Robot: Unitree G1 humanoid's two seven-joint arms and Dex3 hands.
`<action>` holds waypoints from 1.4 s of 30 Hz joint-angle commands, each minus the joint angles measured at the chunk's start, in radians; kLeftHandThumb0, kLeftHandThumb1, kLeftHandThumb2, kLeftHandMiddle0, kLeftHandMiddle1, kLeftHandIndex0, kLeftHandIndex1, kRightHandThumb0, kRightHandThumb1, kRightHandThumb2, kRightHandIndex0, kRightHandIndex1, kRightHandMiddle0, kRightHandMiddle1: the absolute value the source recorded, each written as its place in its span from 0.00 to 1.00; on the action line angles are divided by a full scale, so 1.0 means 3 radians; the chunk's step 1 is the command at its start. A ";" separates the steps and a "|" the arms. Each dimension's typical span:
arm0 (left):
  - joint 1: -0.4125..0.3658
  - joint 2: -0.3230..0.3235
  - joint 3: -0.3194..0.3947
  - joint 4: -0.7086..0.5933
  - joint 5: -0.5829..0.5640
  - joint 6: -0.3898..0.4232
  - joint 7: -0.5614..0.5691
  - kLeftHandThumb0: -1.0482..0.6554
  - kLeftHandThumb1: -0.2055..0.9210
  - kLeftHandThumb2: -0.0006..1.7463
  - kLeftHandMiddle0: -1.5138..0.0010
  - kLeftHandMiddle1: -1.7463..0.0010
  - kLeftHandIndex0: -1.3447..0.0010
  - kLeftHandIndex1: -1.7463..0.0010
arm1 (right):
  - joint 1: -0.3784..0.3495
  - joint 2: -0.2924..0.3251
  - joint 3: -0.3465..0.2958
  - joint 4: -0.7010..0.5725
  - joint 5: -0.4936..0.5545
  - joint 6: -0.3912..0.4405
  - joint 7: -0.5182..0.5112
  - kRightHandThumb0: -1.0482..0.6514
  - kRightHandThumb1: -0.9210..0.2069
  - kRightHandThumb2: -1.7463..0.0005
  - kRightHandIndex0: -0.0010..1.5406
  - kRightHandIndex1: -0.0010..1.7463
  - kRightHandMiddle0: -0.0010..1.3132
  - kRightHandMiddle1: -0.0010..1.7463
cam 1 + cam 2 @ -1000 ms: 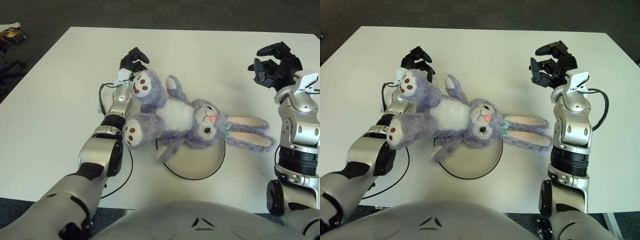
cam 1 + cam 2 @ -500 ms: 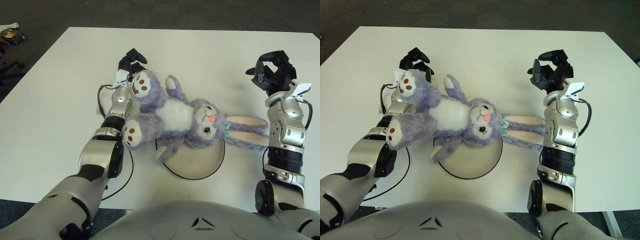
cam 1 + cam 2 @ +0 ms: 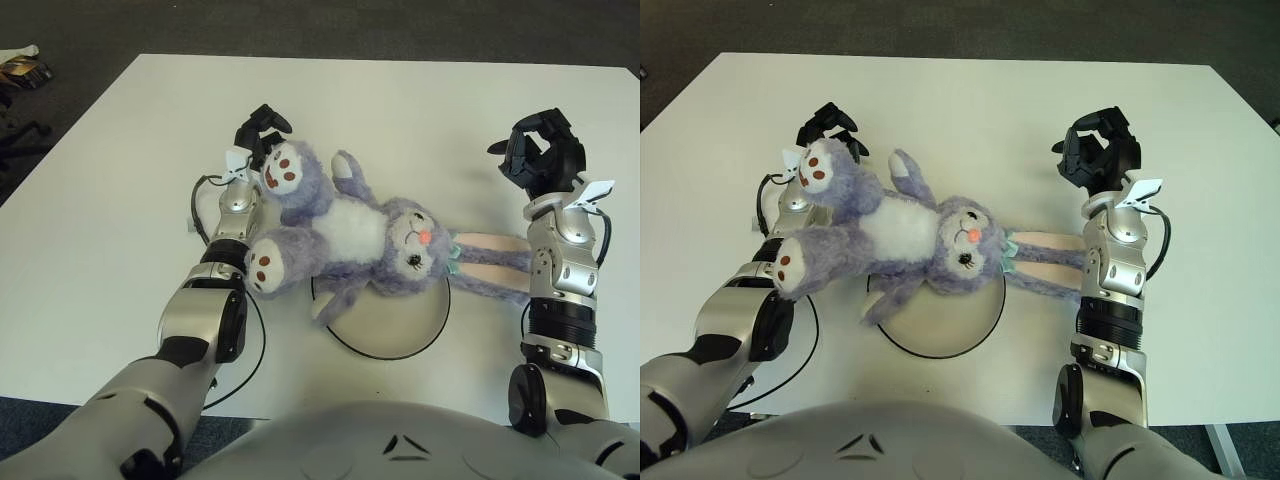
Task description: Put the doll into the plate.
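A purple plush bunny doll (image 3: 350, 235) lies sprawled on its back across a white bench (image 3: 420, 100), only its head and one arm over the round plate (image 3: 400, 330). The left hand (image 3: 258, 128) shows beside a raised foot, fingers curled, holding nothing. The right hand (image 3: 540, 155) hovers beyond the long ears, fingers loosely curled and empty, probably positioned to nudge the doll plateward.

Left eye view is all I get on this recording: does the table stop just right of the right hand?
Observer: No. In the right eye view the table carries on as a broad white strip right of the right hand.
Operator: Can you see its far right corner properly?
Observer: Yes, whole, up and to the right of that hand, with dark floor beyond it.
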 commanded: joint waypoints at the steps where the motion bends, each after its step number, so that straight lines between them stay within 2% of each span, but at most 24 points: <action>1: 0.0058 -0.0019 0.0030 -0.0044 -0.0048 -0.0069 -0.0068 0.61 0.17 0.89 0.35 0.22 0.50 0.00 | 0.0039 0.0048 0.0008 0.0134 0.0062 -0.0139 0.0010 0.61 0.47 0.33 0.37 0.87 0.35 1.00; 6: 0.0102 -0.0036 0.0043 -0.0097 -0.0069 -0.0093 -0.0127 0.61 0.16 0.90 0.35 0.22 0.50 0.00 | 0.0060 0.0068 0.0024 0.0261 0.0064 -0.0249 0.0012 0.61 0.53 0.28 0.40 0.90 0.35 1.00; 14: 0.0220 -0.0070 0.0050 -0.0292 -0.0097 0.0024 -0.0176 0.61 0.16 0.91 0.35 0.22 0.50 0.00 | 0.0119 0.0062 0.0074 0.0333 0.0068 -0.0306 0.0049 0.61 0.63 0.19 0.46 0.95 0.36 1.00; 25: 0.0433 -0.0143 0.0045 -0.0720 -0.0127 0.0239 -0.0111 0.61 0.18 0.91 0.37 0.15 0.53 0.00 | 0.0232 0.0099 0.0155 0.0246 0.0074 -0.0199 0.0035 0.61 0.68 0.14 0.48 0.97 0.39 1.00; 34: 0.0597 -0.0187 0.0064 -0.1041 -0.0203 0.0461 -0.0126 0.61 0.18 0.90 0.37 0.18 0.52 0.00 | 0.0298 0.0131 0.0180 0.0149 0.0100 -0.0062 0.0006 0.61 0.73 0.10 0.49 0.99 0.42 1.00; 42: 0.0674 -0.0200 0.0048 -0.1172 -0.0222 0.0492 -0.0157 0.61 0.17 0.91 0.36 0.19 0.51 0.00 | 0.0360 0.0188 0.0202 0.0034 0.0101 0.0056 -0.0053 0.61 0.77 0.07 0.51 1.00 0.48 0.98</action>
